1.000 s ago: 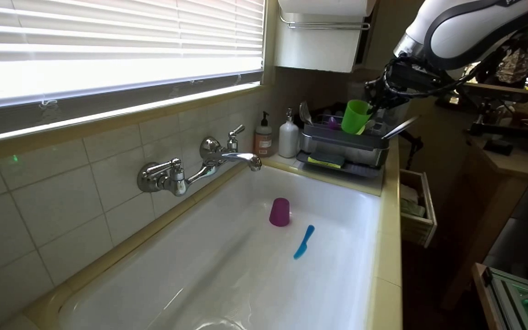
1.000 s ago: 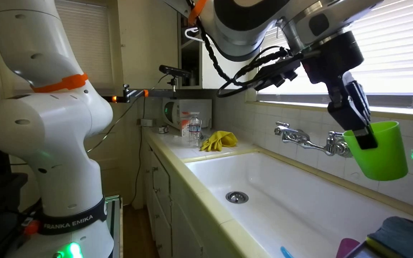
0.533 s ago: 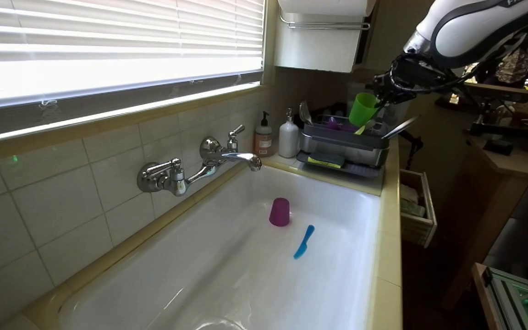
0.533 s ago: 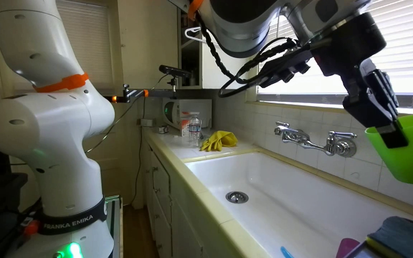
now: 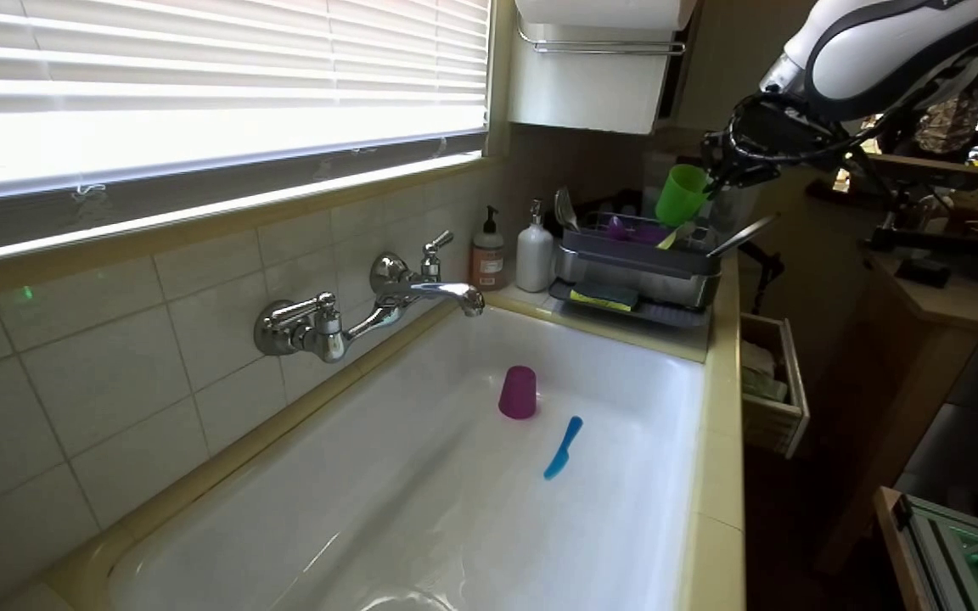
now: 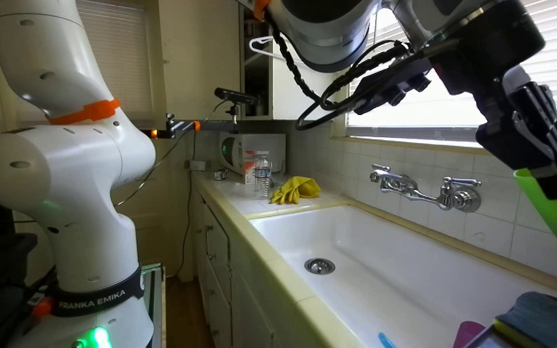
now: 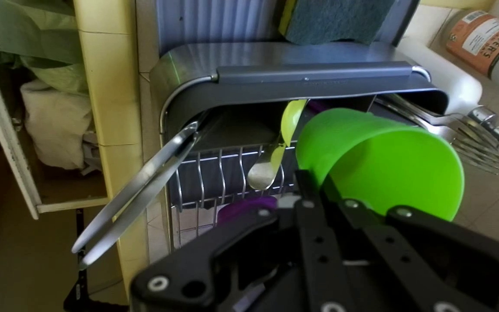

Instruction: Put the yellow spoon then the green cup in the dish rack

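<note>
White blind (image 5: 217,85), then tap (image 5: 377,316) on tiled wall (image 5: 107,390); orange-labelled soap bottle (image 5: 487,261); pink cup (image 5: 519,393) in sink (image 5: 370,509); white bottle (image 5: 534,257), just beside soap bottle; blue knife (image 5: 564,448), also in sink; sponge (image 5: 606,294) in front of dish rack (image 5: 635,260); yellow spoon (image 7: 290,118) leaning in dish rack; green cup (image 5: 681,197) tilted above rack, grasped at its rim by pincer (image 7: 318,178).

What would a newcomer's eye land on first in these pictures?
Most likely the bright green cup, tilted, its wall pinched in the gripper over the dish rack. Next, perhaps, the magenta cup and blue knife, vivid against the white sink they rest in. In an exterior view, the bulky white robot arm looms at the picture's left.
</note>
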Controlling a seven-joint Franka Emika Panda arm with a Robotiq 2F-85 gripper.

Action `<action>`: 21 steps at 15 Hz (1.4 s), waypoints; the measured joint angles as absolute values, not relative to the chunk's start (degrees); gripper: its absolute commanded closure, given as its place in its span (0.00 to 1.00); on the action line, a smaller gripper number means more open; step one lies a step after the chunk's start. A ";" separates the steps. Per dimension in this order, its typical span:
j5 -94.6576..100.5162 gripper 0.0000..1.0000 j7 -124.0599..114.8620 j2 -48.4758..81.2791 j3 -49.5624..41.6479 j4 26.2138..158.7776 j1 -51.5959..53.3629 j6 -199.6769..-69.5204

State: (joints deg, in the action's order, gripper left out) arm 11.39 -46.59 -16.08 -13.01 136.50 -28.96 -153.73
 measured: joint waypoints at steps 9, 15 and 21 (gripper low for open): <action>11.36 0.99 -46.94 -16.04 -13.01 136.28 -29.10 -153.75; 11.36 0.99 -48.98 -14.65 -13.82 133.46 -30.58 -153.15; 11.32 0.99 -51.22 -11.17 -15.00 128.54 -30.73 -148.36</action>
State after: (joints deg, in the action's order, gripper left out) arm 11.32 -51.22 -11.17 -15.00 128.54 -30.73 -148.36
